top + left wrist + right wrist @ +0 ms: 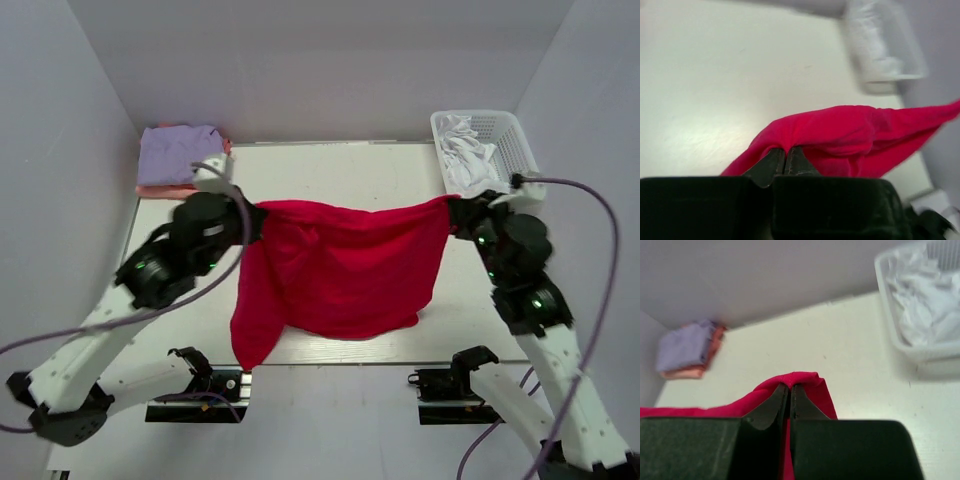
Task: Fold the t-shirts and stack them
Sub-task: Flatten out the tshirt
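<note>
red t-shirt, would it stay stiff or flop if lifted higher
Probably floppy: the red t-shirt sags between the left gripper and right gripper. Likely light, since two small pinches carry it. Its hanging lower part would probably drag across the table.

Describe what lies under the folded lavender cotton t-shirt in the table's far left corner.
A folded salmon-pink cotton t-shirt lies under the lavender cotton t-shirt; only its near and right edges peek out. The rest is covered, so whether anything else lies beneath cannot be seen.
</note>
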Available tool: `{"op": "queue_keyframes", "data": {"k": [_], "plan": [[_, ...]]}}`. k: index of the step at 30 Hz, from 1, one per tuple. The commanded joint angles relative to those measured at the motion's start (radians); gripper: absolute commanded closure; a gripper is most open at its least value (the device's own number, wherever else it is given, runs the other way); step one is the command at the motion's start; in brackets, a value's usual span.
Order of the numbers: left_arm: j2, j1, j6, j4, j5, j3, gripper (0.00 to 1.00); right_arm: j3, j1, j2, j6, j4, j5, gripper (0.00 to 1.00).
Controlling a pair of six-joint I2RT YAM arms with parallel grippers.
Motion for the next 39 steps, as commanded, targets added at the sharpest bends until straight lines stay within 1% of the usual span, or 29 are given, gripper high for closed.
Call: {"op": "queue_keyframes", "data": {"k": [1,3,5,6,8,9,10,13,15,17,20,21,22,24,25,26,28,29,31,32,34,35,36,37,38,39], "plan": [[0.072,0.006,-0.140,-0.024,-0.287,-0.083,1.00,-0.102,-0.008,0.086,0.001,0.206,0.057,1.00],[0.137,0.006,-0.151,-0.024,-0.320,-0.095,1.00,-0.116,-0.008,0.138,-0.019,0.263,0.103,1.00],[0.181,0.015,-0.151,0.029,-0.331,-0.106,1.00,-0.107,-0.006,0.221,-0.032,0.294,0.144,1.00],[0.238,0.015,-0.160,0.045,-0.331,-0.106,1.00,-0.103,-0.009,0.258,-0.039,0.300,0.150,1.00],[0.307,0.026,-0.160,0.068,-0.331,-0.083,1.00,-0.103,-0.009,0.293,-0.052,0.337,0.176,1.00],[0.345,0.038,-0.160,0.068,-0.361,-0.066,1.00,-0.097,-0.011,0.350,-0.049,0.352,0.196,1.00],[0.415,0.053,-0.175,0.048,-0.362,-0.027,1.00,-0.092,-0.011,0.370,-0.054,0.360,0.213,1.00],[0.487,0.091,-0.175,0.039,-0.385,0.029,1.00,-0.055,-0.015,0.471,-0.071,0.389,0.227,1.00],[0.525,0.118,-0.142,0.094,-0.385,0.039,1.00,-0.005,-0.021,0.561,-0.075,0.394,0.224,1.00],[0.554,0.166,-0.106,0.129,-0.353,0.040,1.00,0.029,-0.026,0.626,-0.074,0.403,0.224,1.00],[0.654,0.228,-0.047,0.198,-0.267,0.081,1.00,0.086,-0.034,0.735,-0.066,0.420,0.217,1.00],[0.687,0.243,-0.036,0.220,-0.236,0.113,1.00,0.098,-0.035,0.796,-0.072,0.421,0.212,1.00],[0.759,0.257,-0.022,0.229,-0.221,0.130,1.00,0.136,-0.040,0.819,-0.072,0.423,0.216,1.00],[0.833,0.291,0.007,0.238,-0.198,0.194,1.00,0.178,-0.047,0.861,-0.072,0.425,0.212,1.00],[0.868,0.302,0.023,0.249,-0.182,0.217,1.00,0.192,-0.048,0.929,-0.077,0.425,0.203,1.00],[0.932,0.311,0.036,0.260,-0.161,0.255,1.00,0.221,-0.049,0.950,-0.072,0.423,0.197,1.00],[0.996,0.323,0.072,0.270,-0.133,0.297,1.00,0.249,-0.055,1.035,-0.068,0.441,0.165,1.00],[1.055,0.346,0.072,0.271,-0.121,0.337,1.00,0.282,-0.057,1.081,-0.062,0.444,0.164,1.00],[1.114,0.365,0.082,0.271,-0.096,0.377,1.00,0.313,-0.058,1.129,-0.051,0.441,0.160,1.00],[1.138,0.375,0.082,0.271,-0.084,0.407,1.00,0.372,-0.061,1.204,-0.049,0.440,0.158,1.00],[1.214,0.400,0.096,0.286,-0.064,0.443,1.00,0.419,-0.066,1.252,-0.046,0.425,0.152,1.00],[1.240,0.400,0.096,0.286,-0.064,0.501,0.93,0.496,-0.067,1.327,-0.048,0.423,0.152,1.00],[1.272,0.424,0.096,0.274,-0.055,0.544,0.77,0.524,-0.069,1.355,-0.049,0.429,0.154,1.00],[1.306,0.424,0.096,0.255,-0.055,0.591,0.54,0.584,-0.074,1.408,-0.063,0.434,0.157,0.99],[1.380,0.438,0.096,0.210,-0.055,0.710,0.01,0.657,-0.077,1.466,-0.071,0.431,0.154,0.96],[1.417,0.453,0.107,0.179,-0.017,0.778,0.00,0.737,-0.080,1.491,-0.097,0.416,0.158,0.71]]}}
